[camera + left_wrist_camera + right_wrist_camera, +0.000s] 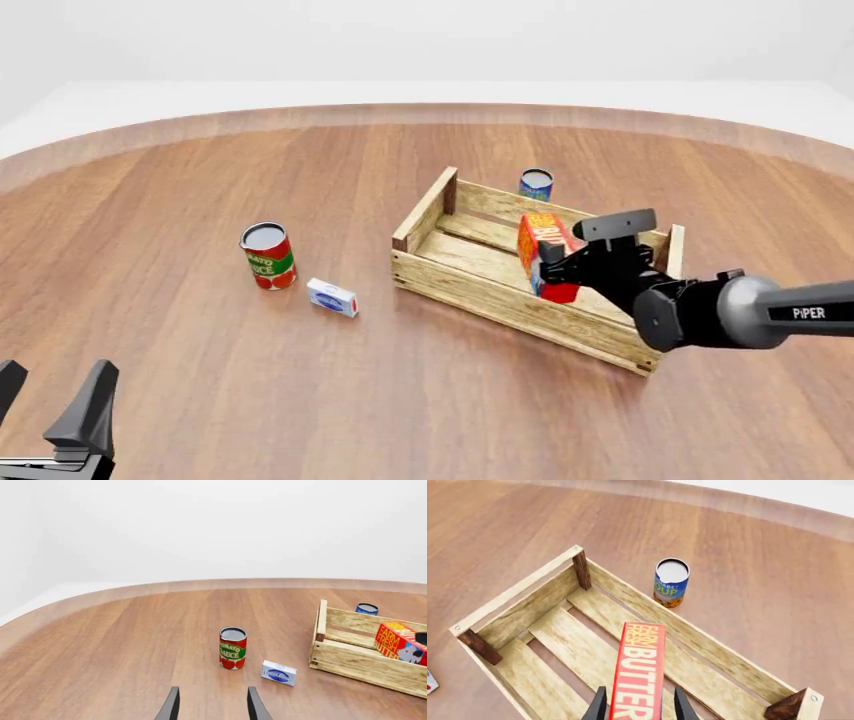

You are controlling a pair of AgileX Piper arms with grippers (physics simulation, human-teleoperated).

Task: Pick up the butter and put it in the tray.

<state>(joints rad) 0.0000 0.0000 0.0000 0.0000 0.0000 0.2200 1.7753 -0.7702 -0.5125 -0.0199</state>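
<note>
The red rectangular butter carton (pixel 547 258) is resting in the pale slatted wooden tray (pixel 461 258), the right arm's fingers (pixel 635 704) open around it while reaching leftward. The right wrist view is showing its white lettering. The left fingers (pixel 212 705) are hovering spread above the brown wooden counter (pixel 200 380).

Wooden table (pixel 200 350): warm reddish-brown planks, grain running away from the front camera, surface smooth with a soft sheen. Far edge of the table curves in a broad arc, rimmed by a lighter wood band (pixel 400 112). Beyond that rim, a pale white floor or ledge (pixel 160 92), then a plain white backdrop (pixel 213 525) with no seams, windows or fixtures visible. Light even and diffuse; only faint, short shadows fall on the tabletop.
</note>
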